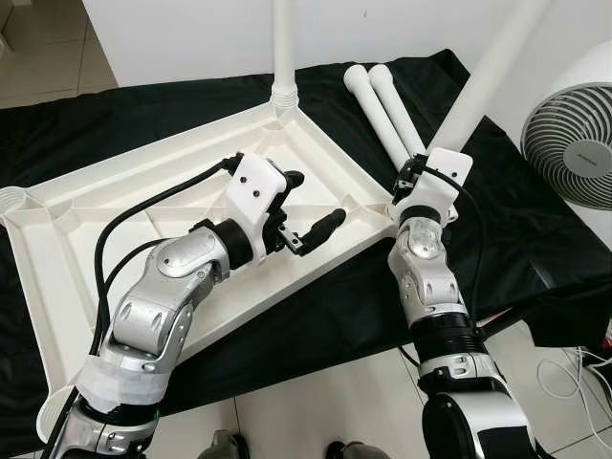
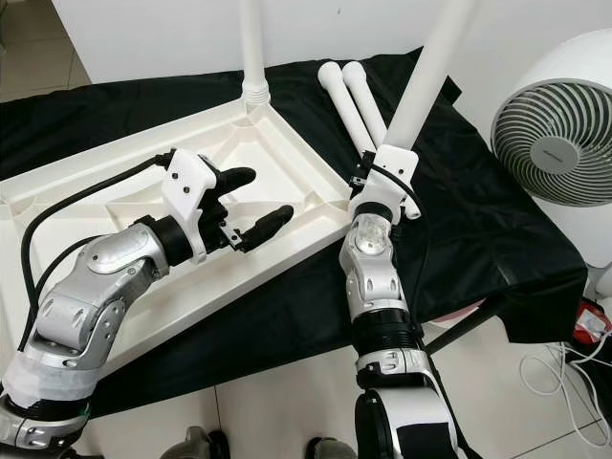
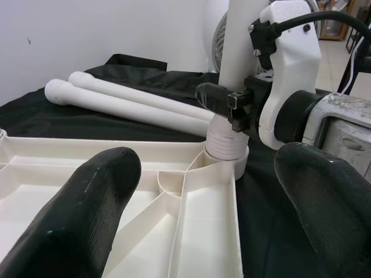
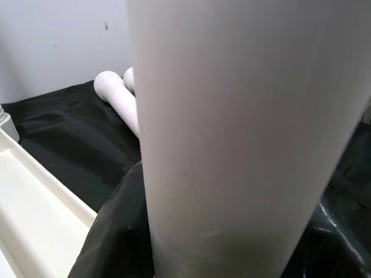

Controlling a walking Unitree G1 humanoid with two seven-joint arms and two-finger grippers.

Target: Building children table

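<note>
The white table top lies upside down on a black cloth. One white leg stands upright in its far corner. My right gripper is shut on a second leg, which tilts away to the right; its threaded end sits in the socket at the right corner. My left gripper hovers open over the middle of the table top, its fingers wide apart and pointing toward that corner. Two loose legs lie side by side on the cloth behind it.
A white fan stands close on the right, just past the cloth's edge. White cables lie on the tiled floor at the lower right. A white wall rises behind the cloth.
</note>
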